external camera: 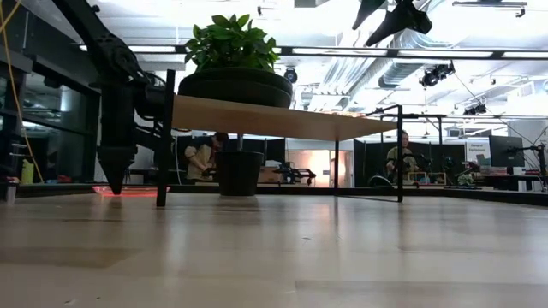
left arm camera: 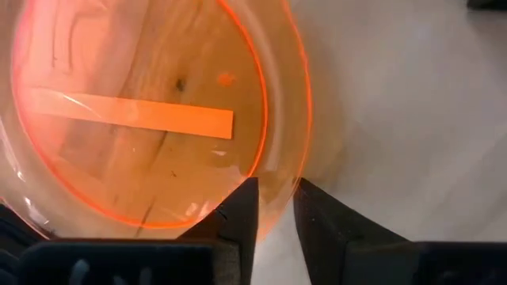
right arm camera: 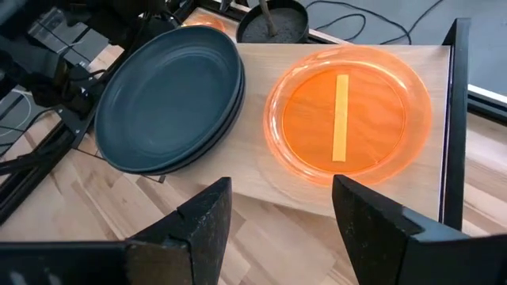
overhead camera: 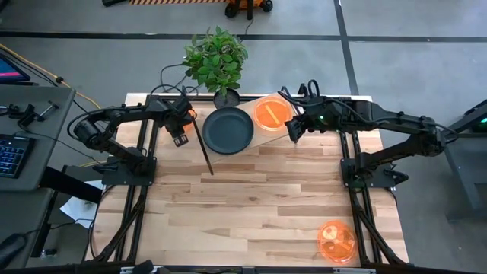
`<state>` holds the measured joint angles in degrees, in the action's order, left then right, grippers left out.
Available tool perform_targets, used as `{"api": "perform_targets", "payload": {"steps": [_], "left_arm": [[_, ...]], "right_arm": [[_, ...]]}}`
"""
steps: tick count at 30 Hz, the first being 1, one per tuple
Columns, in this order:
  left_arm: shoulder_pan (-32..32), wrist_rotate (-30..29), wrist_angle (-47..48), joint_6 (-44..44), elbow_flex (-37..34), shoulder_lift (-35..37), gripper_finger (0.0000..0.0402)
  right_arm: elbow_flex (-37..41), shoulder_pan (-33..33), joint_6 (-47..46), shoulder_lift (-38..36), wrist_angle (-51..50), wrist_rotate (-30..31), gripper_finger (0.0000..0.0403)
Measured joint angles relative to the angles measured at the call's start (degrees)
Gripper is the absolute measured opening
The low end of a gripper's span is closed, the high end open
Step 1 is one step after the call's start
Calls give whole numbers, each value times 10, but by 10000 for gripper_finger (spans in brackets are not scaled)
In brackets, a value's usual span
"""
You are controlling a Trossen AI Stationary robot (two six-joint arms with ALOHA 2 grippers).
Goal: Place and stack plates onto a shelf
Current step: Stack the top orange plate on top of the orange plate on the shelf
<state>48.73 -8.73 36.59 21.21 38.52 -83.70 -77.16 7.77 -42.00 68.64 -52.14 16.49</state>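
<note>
The shelf [overhead camera: 262,138] [right arm camera: 253,182] [external camera: 282,120] stands at the table's far middle. A stack of dark plates [overhead camera: 228,129] [right arm camera: 170,99] lies flat on its left part, and an orange plate [overhead camera: 270,113] [right arm camera: 348,115] on its right part. My left gripper [left arm camera: 276,218] [overhead camera: 183,129] [external camera: 116,175] points down just left of the shelf, closing on a second orange plate [left arm camera: 135,119] [external camera: 133,190]. My right gripper [right arm camera: 281,214] [overhead camera: 293,131] hangs open, high above the shelf's right end and clear of the orange plate there. Another orange plate [overhead camera: 335,241] lies near the table's near right corner. My left gripper is closing on the orange plate's rim [left arm camera: 273,198], with one finger on the inner side and one on the outer side. The fingers come at it from above, pointing down. The plate sits low, about at table height; I cannot tell whether it rests on the table.
A potted plant [overhead camera: 217,61] [external camera: 231,43] stands right behind the shelf. The shelf's black legs [external camera: 163,137] stand close beside my left gripper. The wide wooden tabletop [overhead camera: 259,198] stretches toward the near edge. People sit in the room beyond the table.
</note>
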Motion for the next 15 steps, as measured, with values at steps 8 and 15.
{"api": "perform_targets", "payload": {"steps": [8,15], "left_arm": [[0,-13,-9,-1,0,0,5],[0,-2,60,-14,16,32,1]], "right_arm": [[2,0,-11,0,-12,0,201],[2,0,-11,0,-15,-1,201]]}}
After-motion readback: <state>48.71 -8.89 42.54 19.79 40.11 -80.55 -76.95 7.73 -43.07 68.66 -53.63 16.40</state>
